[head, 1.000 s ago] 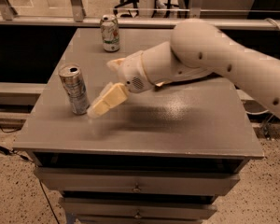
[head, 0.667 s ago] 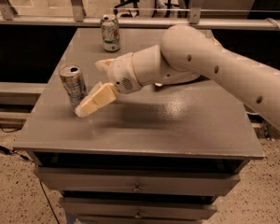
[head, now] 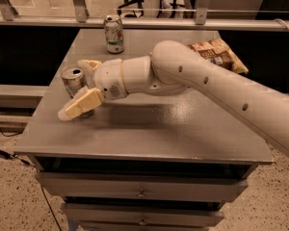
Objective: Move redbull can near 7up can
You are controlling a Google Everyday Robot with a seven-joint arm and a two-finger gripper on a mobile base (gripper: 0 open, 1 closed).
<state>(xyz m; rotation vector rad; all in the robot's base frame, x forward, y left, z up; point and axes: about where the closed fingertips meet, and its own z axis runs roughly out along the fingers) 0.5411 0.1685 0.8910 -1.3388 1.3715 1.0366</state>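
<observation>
The redbull can [head: 72,79], a slim silver can, stands upright near the left edge of the grey table [head: 149,129]. My gripper [head: 72,88] has reached it from the right and is open. One cream finger [head: 82,104] lies in front of the can's lower part. The other finger [head: 89,64] shows just behind the can. The can stands between the two fingers and its base is partly hidden. The 7up can [head: 114,34], white and green with a silver top, stands upright at the table's far edge, well behind the gripper.
A brown snack bag [head: 219,55] lies at the far right of the table, behind my arm [head: 216,88]. A metal railing [head: 144,20] runs behind the table. Drawers [head: 142,192] sit below the table's front edge.
My gripper has moved left across the table and now straddles the redbull can. The can has not moved.
</observation>
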